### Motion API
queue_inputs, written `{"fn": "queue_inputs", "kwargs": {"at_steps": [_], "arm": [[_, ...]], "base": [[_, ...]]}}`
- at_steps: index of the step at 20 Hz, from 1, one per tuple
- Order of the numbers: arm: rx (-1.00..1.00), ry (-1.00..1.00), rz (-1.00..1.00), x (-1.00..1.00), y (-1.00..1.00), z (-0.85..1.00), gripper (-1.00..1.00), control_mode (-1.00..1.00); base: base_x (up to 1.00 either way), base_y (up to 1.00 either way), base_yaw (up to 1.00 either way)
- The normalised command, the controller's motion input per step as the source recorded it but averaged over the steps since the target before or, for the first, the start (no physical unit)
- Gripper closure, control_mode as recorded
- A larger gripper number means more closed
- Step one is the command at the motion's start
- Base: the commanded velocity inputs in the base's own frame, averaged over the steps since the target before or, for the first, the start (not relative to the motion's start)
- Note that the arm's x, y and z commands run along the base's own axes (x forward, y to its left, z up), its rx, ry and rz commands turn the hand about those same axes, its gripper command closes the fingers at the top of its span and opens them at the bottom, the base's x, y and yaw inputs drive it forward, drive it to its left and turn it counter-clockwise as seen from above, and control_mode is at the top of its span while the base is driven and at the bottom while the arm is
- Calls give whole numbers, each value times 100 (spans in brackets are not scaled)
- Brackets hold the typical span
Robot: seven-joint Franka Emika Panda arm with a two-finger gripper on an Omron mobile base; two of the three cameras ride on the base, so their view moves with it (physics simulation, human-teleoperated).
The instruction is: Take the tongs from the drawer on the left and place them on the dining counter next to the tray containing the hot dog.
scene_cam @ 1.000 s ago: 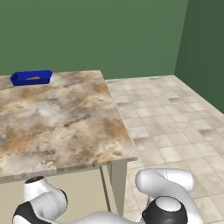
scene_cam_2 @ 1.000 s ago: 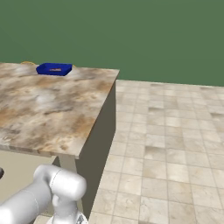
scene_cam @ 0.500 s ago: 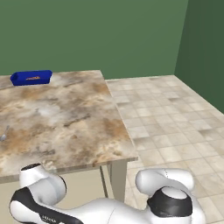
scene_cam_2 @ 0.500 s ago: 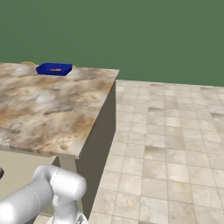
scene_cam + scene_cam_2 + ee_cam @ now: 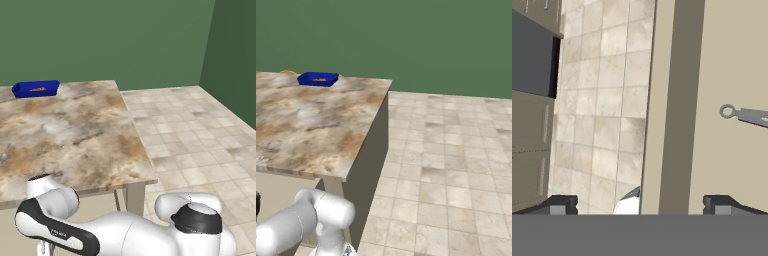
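Tongs (image 5: 747, 115) lie inside the open drawer (image 5: 732, 60), ringed end toward the floor side. End effector (image 5: 641, 205) hangs above, wide open and empty. Tray (image 5: 36, 89) sits near the far bench (image 5: 75, 135) edge.

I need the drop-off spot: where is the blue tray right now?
The tray sits on the dining counter, near its back edge, with the hot dog inside.

A blue tray (image 5: 36, 89) sits at the back of the marbled table (image 5: 75, 135), the white arm (image 5: 125, 232) folded near.
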Motion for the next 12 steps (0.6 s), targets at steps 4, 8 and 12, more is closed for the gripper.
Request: {"fn": "queue_inputs", "kwargs": {"at_steps": [4,8,12], "arm": [[0,1,3,19,-7,0,-100,-100],[0,2,0,22,0,0,-100,-100],[0,1,0,27,0,0,-100,-100]], "base": [[0,0,0],[0,0,0],[0,0,0]]}}
